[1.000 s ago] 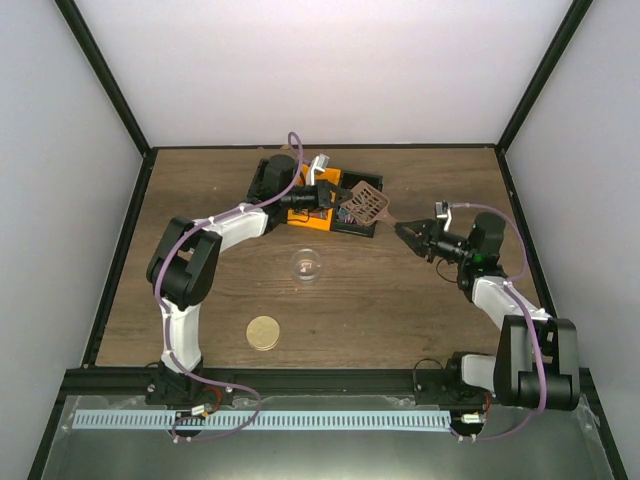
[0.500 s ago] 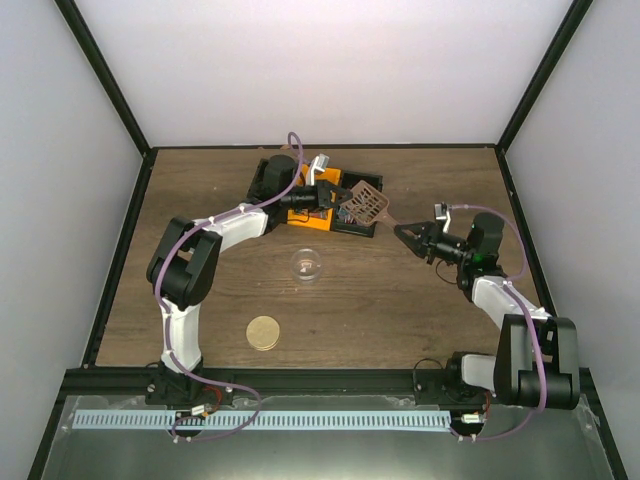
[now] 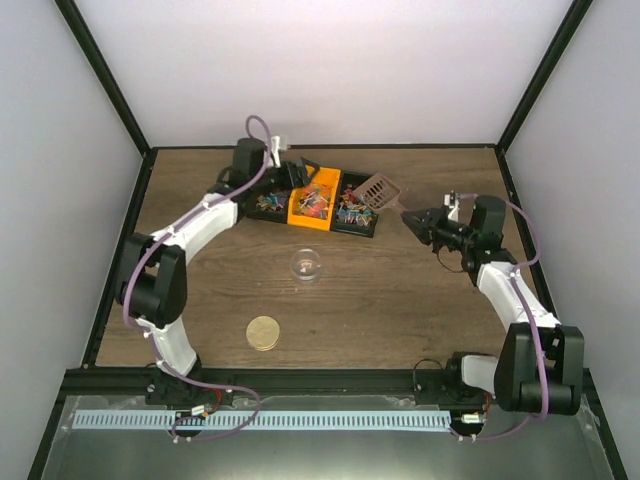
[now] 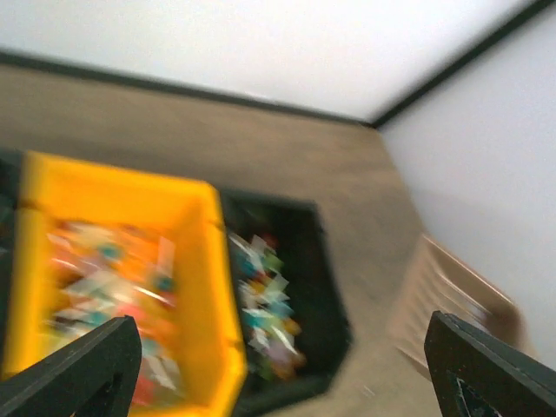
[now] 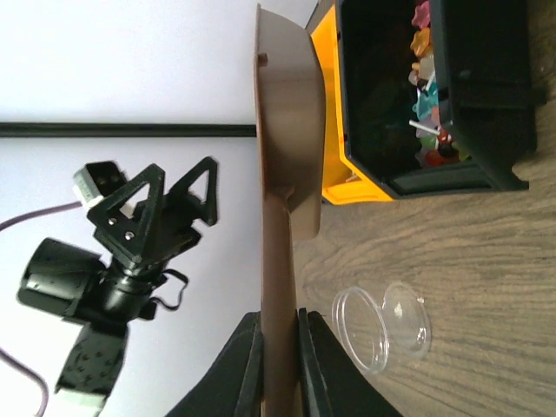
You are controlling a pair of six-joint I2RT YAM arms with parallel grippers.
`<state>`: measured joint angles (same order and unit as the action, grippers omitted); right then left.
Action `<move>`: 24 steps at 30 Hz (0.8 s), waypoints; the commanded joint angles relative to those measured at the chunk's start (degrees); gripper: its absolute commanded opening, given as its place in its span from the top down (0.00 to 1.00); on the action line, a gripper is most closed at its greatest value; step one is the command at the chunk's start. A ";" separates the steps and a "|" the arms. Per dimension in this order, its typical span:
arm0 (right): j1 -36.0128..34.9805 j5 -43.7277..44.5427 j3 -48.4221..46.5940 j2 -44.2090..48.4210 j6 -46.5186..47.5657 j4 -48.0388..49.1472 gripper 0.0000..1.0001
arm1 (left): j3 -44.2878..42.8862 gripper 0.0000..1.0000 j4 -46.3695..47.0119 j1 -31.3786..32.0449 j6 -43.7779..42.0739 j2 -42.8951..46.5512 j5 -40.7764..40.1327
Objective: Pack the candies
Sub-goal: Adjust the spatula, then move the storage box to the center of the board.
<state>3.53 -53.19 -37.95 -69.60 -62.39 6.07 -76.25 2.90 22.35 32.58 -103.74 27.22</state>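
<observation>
The candies (image 3: 315,203) lie in three bins side by side at the back: a black one (image 3: 262,204), an orange one (image 3: 300,219) and another black one (image 3: 356,226). My left gripper (image 3: 297,178) hovers open over the back of the bins, holding nothing. Its blurred wrist view shows candies (image 4: 265,300) between its wide fingers (image 4: 74,373). My right gripper (image 3: 412,218) is shut on the handle of a brown scoop (image 3: 378,190), which hangs over the right edge of the right black bin. In the right wrist view the scoop (image 5: 282,130) runs up from that gripper (image 5: 279,326).
A clear cup (image 3: 306,266) stands on the table in front of the bins and shows as the clear cup (image 5: 382,326) in the right wrist view. A round tan lid (image 3: 263,332) lies nearer the arm bases. White walls close the table at the back and both sides.
My left gripper has opened and swung back and left, away from the scoop. The scoop has moved slightly right, still over the edge of the right black bin, in my right gripper.
</observation>
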 commanded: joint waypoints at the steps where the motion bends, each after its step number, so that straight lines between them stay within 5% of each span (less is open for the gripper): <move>1: -1.23 5.00 -5.16 -0.18 0.74 -7.88 0.99 | -7.62 0.10 -21.63 -2.34 -11.74 -0.10 -23.48; 6: -2.33 4.13 -6.15 -0.31 -1.91 -6.23 0.99 | -12.45 0.16 -29.67 -4.47 -14.66 -4.37 -34.20; 11: -2.56 3.01 -5.69 -0.48 -1.94 -4.73 0.99 | -16.53 0.37 -33.35 -6.67 -15.97 -9.92 -35.90; 18: -2.56 2.19 -4.30 -1.16 -2.83 -3.41 0.99 | -19.28 0.39 -34.83 -9.28 -18.32 -15.21 -38.69; 24: -2.54 1.29 -4.25 -2.30 -3.48 -2.73 0.99 | -22.02 0.59 -36.38 -9.60 -20.53 -19.88 -37.33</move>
<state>1.61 -50.39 -41.50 -70.87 -64.88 1.63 -95.85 -32.05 12.67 14.31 -121.03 -9.96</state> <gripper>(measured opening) 0.087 0.477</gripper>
